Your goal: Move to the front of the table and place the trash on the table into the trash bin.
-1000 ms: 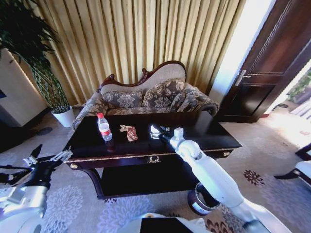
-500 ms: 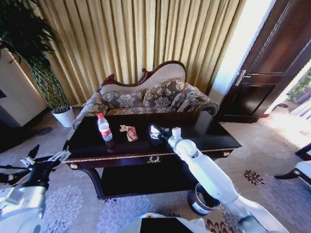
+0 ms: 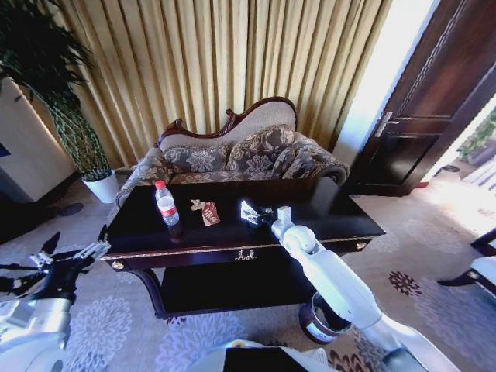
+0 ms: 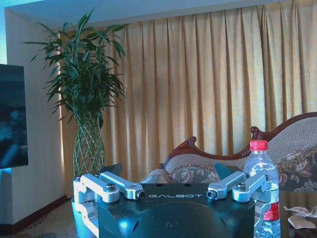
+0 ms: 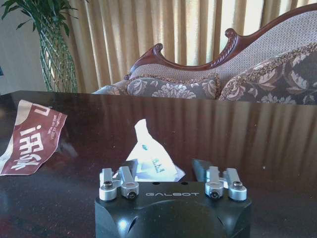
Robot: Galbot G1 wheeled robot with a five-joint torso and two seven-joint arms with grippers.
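Right gripper (image 5: pixel 163 171) is low over the bench (image 3: pixel 341 213), fingers spread around white paper scrap (image 5: pixel 151 158), not clamped. Left gripper (image 3: pixel 74 252) hangs beside the bench, fingers wide open, empty.

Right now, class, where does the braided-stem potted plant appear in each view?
Head view: the plant stands at the far left, beside the curtain.
Left wrist view: between the wall and the sofa.
Right wrist view: beyond the table, on the wrapper's side.
Shared landmark: the sofa's carved back.
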